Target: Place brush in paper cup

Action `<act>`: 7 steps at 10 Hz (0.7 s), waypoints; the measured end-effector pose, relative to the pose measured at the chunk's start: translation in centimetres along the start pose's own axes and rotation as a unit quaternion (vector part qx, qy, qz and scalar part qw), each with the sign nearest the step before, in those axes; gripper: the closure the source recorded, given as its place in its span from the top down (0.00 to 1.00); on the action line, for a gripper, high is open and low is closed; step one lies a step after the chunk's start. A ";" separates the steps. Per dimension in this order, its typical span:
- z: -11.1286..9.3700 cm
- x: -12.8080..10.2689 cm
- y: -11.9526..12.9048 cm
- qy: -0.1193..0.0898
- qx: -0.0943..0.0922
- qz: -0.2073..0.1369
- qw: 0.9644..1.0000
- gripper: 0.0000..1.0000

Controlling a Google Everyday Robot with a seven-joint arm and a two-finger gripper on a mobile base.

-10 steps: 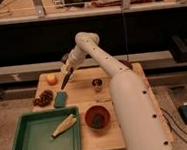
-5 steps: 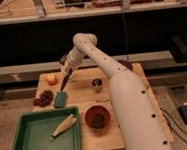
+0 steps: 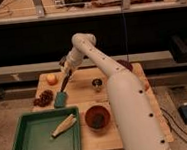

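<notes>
My gripper (image 3: 66, 68) is over the back left part of the wooden table (image 3: 85, 103), to the right of the orange fruit (image 3: 51, 79). It is shut on the brush (image 3: 65, 83), a slim dark stick that hangs down from the fingers at a slight slant. The brush's lower end is just above a small teal object (image 3: 61, 99) on the table. No white paper cup shows; it may be hidden behind the gripper and arm.
A small dark metal cup (image 3: 96, 84) stands right of the gripper. A dark clustered thing (image 3: 43, 98) lies left of the teal object. A green tray (image 3: 24, 147) holding a pale long item (image 3: 63, 125) sits front left, with a brown bowl (image 3: 97, 118) beside it.
The arm has shifted slightly to the left. The brush stays in the gripper at about the same height.
</notes>
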 end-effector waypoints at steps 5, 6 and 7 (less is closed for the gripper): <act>-0.2 0.0 -0.3 -0.007 0.006 -0.014 1.000 0.00; -0.2 0.0 -0.6 -0.009 0.008 -0.019 1.000 0.00; -0.2 -0.1 -0.6 -0.011 0.008 -0.023 1.000 0.00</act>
